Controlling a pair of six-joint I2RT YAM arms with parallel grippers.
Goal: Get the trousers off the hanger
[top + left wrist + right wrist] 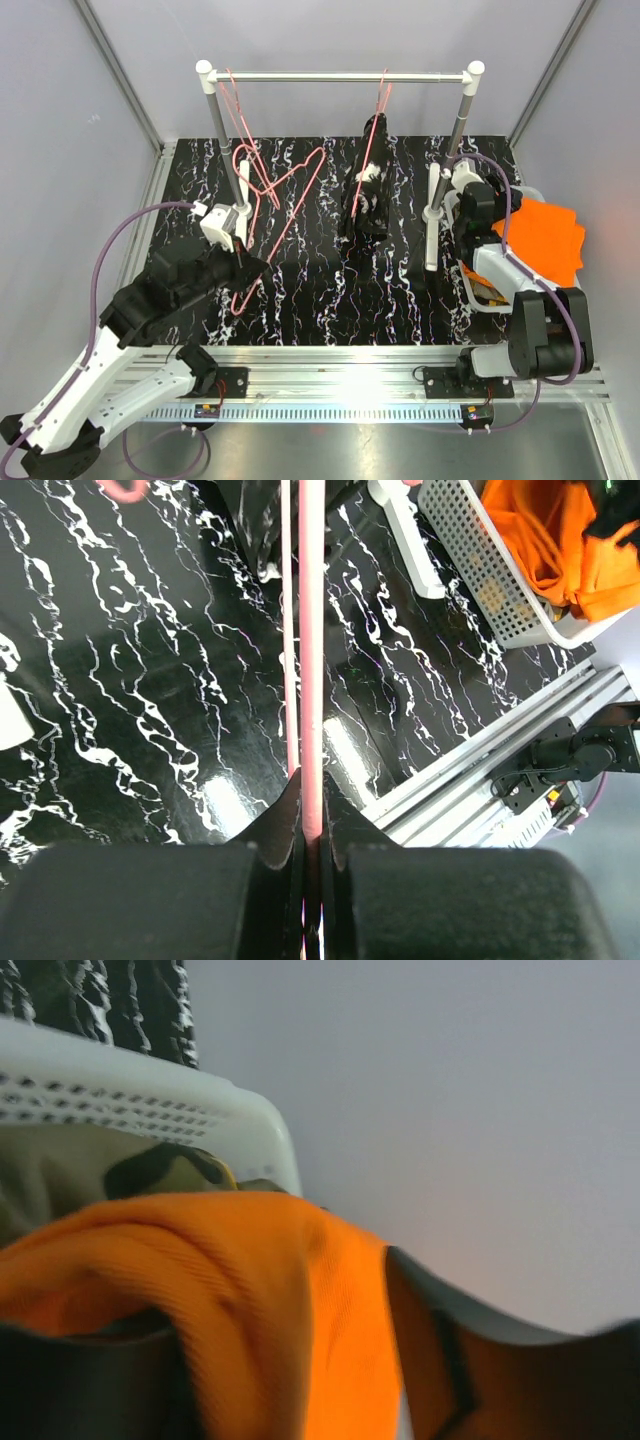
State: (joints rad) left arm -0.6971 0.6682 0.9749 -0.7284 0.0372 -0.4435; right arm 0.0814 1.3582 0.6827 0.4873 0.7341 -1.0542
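The black trousers with white markings (368,195) hang at the centre of the frame on a red hanger (381,100) hooked over the rail (340,76), their lower end reaching down to the black marbled worktop (330,290). The plain orange trousers (545,240) lie heaped at the right of the frame in the white perforated basket (490,580). The camouflage trousers (165,1165) are under them in the same basket.

My left end effector (312,825) is at the lower left, clamped tight on the rod of a bare pink hanger (312,680). This hanger slants up toward the centre, just left of the black trousers and apart from them. A second bare pink hanger (232,95) hangs from the rail's left end.

My right end effector (290,1360) is over the basket. Orange cloth fills the space between its fingers, and I cannot tell whether they pinch it. The rack's right post (450,165) stands between the basket and the black trousers.
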